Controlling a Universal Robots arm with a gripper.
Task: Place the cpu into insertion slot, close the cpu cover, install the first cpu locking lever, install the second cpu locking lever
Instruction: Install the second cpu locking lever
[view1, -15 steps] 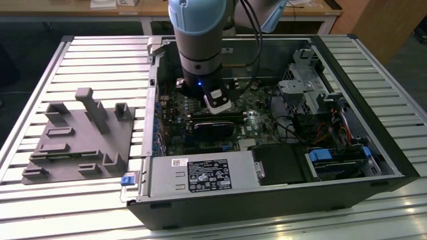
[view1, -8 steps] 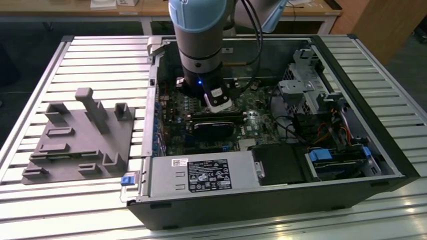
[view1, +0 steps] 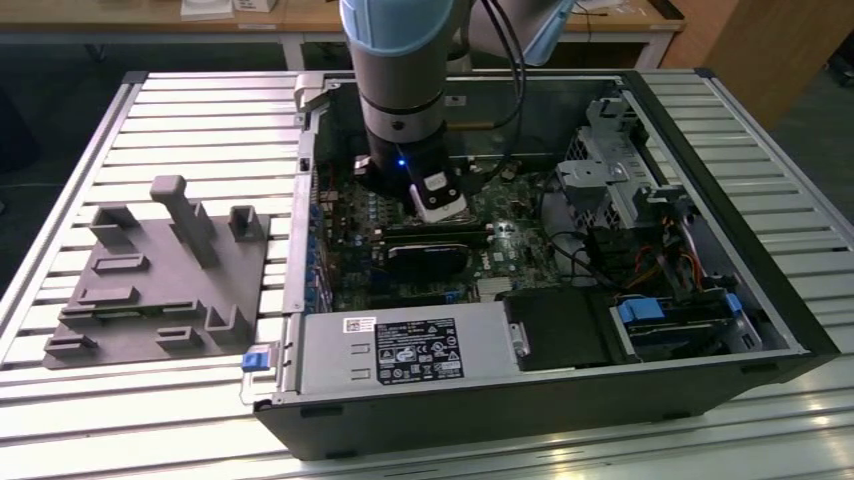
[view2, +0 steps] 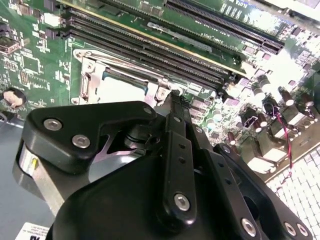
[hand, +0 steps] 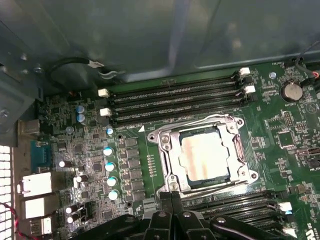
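The cpu (hand: 205, 157) lies flat in its socket on the green motherboard, its dull silver top showing through the window of the cpu cover (hand: 168, 155). The cover frame lies down flat around it. A thin metal lever rod (hand: 220, 188) runs along the socket edge nearest my fingertips. My gripper (hand: 171, 199) is shut with nothing between its black fingers, and its tip hovers just off one corner of the socket. In the second wrist view the gripper (view2: 175, 96) points at the socket, beside the cpu (view2: 122, 90). In the exterior view the gripper (view1: 441, 205) reaches down inside the open computer case.
Black memory slots (hand: 175, 97) flank the socket on two sides, and capacitors (hand: 108, 167) stand beside it. The case walls (view1: 694, 130), a drive cage (view1: 607, 170) and the power supply (view1: 400, 350) hem in the arm. A grey fixture plate (view1: 147, 290) lies at the exterior view's left.
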